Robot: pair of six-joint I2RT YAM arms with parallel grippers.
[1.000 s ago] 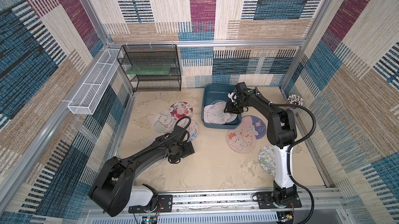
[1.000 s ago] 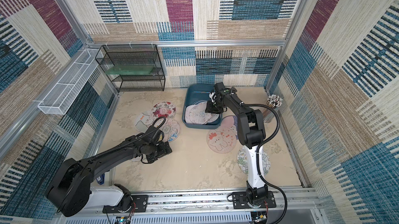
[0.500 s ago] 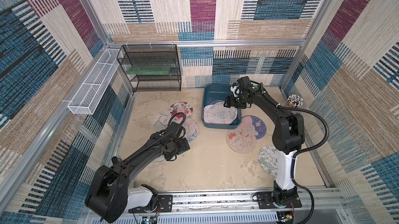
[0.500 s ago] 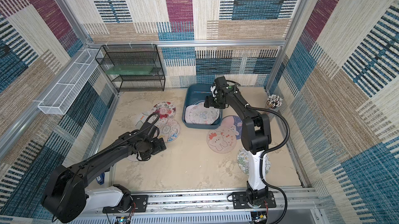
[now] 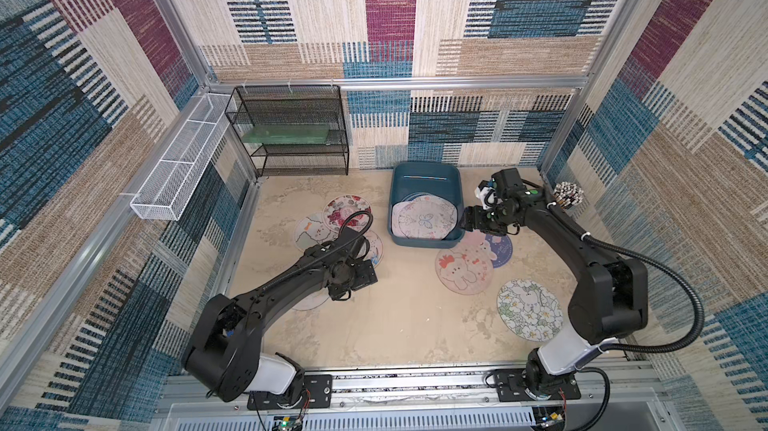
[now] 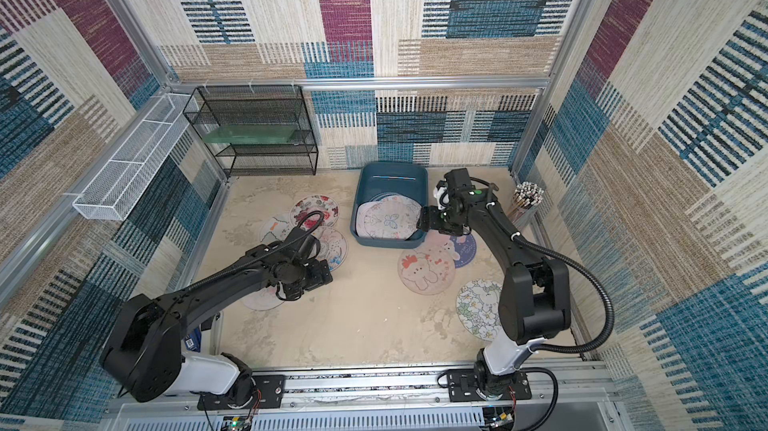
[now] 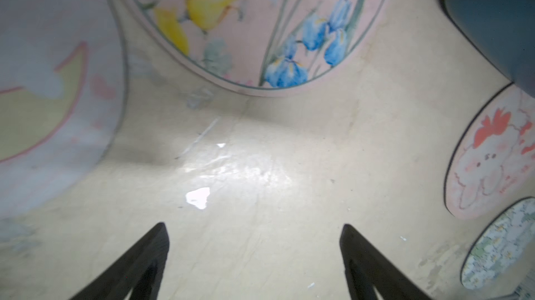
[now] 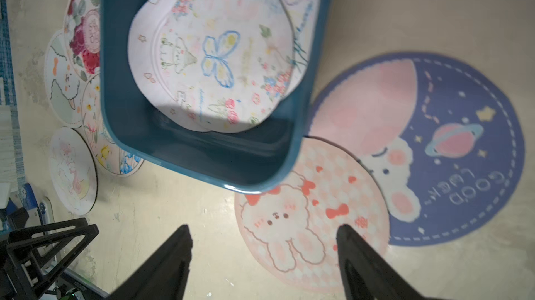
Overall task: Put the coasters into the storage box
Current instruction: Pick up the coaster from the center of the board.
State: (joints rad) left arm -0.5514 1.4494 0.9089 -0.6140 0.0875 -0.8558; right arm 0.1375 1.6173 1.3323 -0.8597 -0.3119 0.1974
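The teal storage box (image 5: 426,169) stands at the back middle of the floor, with several coasters lying inside. A butterfly coaster (image 5: 424,219) (image 8: 214,61) is on top. My right gripper (image 5: 473,219) (image 8: 264,227) hovers open and empty just outside the box's right wall (image 8: 304,104). It is above a pink bunny coaster (image 5: 463,269) (image 8: 304,220) and a blue moon coaster (image 5: 500,248). A white-flower coaster (image 5: 528,314) lies nearer the front. My left gripper (image 5: 368,277) (image 7: 254,225) is open over bare floor. It is beside an iris-flower coaster (image 7: 260,23), a rose coaster (image 5: 347,210) and a white animal coaster (image 5: 311,231).
A black wire rack (image 5: 291,129) stands at the back left, and a white mesh tray (image 5: 178,163) hangs on the left wall. A cup of sticks (image 5: 567,196) sits in the back right corner. One more coaster (image 5: 309,304) lies partly under my left arm.
My right gripper has opened and drawn out of the box to its right side, leaving the butterfly coaster inside. My left gripper has shifted slightly over the floor.
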